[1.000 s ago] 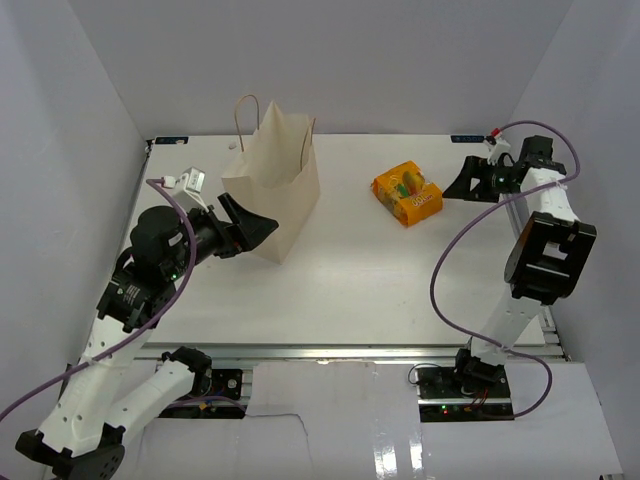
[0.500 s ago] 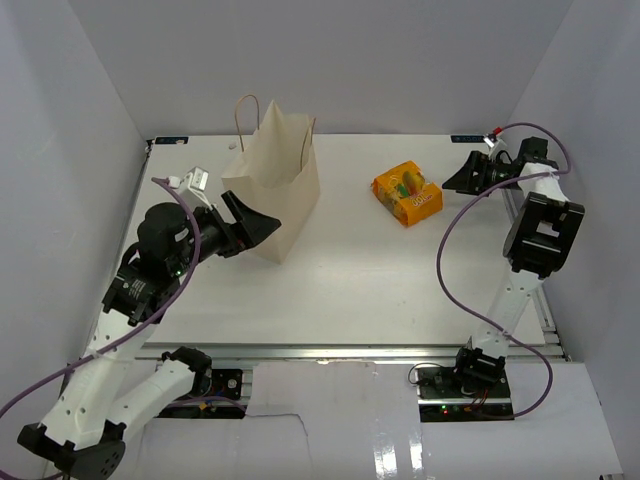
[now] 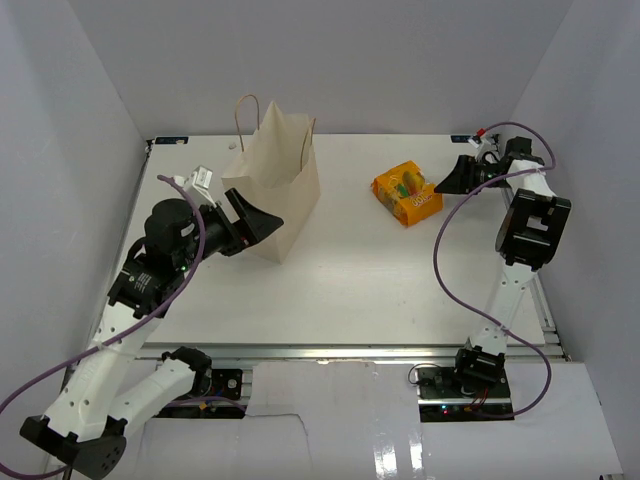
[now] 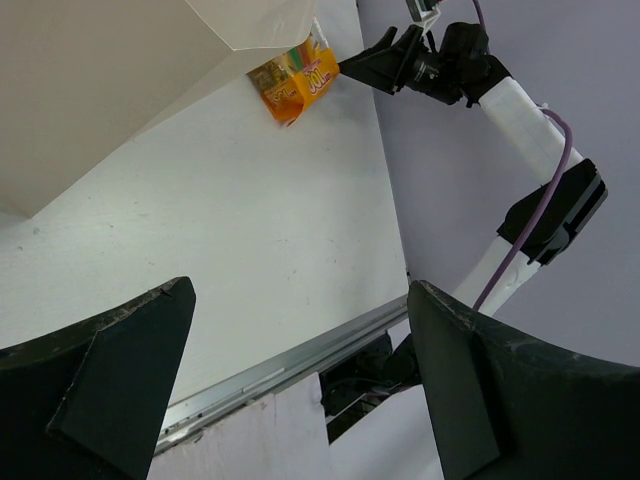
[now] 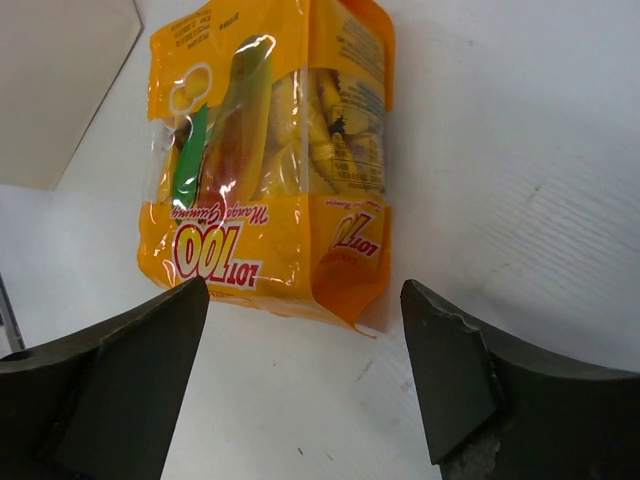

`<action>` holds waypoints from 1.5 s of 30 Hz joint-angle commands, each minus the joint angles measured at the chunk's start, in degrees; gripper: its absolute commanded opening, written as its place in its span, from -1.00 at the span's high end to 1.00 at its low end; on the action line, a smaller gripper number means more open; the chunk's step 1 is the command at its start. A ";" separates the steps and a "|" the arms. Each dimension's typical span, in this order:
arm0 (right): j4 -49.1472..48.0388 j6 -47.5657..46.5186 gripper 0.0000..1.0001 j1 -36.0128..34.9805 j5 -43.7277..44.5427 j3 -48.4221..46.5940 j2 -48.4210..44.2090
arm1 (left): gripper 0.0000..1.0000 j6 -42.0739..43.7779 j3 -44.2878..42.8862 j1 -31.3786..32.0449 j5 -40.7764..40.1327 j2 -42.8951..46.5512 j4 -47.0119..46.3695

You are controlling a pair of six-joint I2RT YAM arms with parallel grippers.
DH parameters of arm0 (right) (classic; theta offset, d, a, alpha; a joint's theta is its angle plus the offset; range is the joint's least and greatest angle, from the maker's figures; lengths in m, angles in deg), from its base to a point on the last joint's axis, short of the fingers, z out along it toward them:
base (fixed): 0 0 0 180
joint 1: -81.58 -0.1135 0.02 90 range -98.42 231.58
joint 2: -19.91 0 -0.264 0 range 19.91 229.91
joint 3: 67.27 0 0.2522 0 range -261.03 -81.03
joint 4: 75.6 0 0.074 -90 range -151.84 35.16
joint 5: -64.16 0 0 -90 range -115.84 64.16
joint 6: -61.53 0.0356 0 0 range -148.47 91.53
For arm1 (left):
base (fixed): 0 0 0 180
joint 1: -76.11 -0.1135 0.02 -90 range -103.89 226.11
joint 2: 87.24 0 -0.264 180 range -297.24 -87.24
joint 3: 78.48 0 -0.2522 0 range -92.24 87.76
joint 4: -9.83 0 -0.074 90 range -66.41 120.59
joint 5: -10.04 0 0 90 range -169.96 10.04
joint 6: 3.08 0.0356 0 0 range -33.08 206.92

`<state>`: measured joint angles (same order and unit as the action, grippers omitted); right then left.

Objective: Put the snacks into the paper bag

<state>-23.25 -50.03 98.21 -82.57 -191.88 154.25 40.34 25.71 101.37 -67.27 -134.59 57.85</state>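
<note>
Top view: the paper bag stands upright at about 10 o'clock on the worktop, its two handles sticking up. An orange pack lies flat at about 2 o'clock, well apart from the bag. The left hand sits at 8 o'clock of the bag, close against its near side; I cannot tell whether it touches. The right hand is just beside the pack at its 3 o'clock, pointing at it.

Left wrist view: the left hand is spread wide and holds nothing, with bare worktop between its fingers. The bag fills the 11 o'clock corner. Past its edge, the orange pack shows at 12 o'clock, with the right hand just beside it.

Right wrist view: the right hand is spread wide and grips nothing. The orange pack lies on the worktop straight ahead at 12 o'clock, just past the fingertips. A corner of the bag shows at 10 o'clock.
</note>
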 commanded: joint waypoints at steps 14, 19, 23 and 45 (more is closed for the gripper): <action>6.06 -5.07 -0.02 -2.65 -0.14 1.77 0.75 | -0.96 -0.78 -0.10 0.14 -0.21 0.42 -0.51; 6.41 -6.30 0.05 -2.65 0.13 4.58 -0.84 | -0.96 -0.61 -0.54 0.14 -0.03 0.33 -0.51; 6.94 -6.48 0.24 -2.65 0.57 4.85 -0.57 | -0.96 -0.61 -0.71 0.14 0.23 0.16 -0.51; 10.10 -11.22 0.85 -2.82 -3.74 12.76 -17.95 | -0.96 0.18 -1.68 0.14 -0.65 1.03 0.10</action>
<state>-14.53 -59.04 95.34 -82.57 -179.82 143.30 39.97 25.67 101.37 -67.32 -134.55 57.90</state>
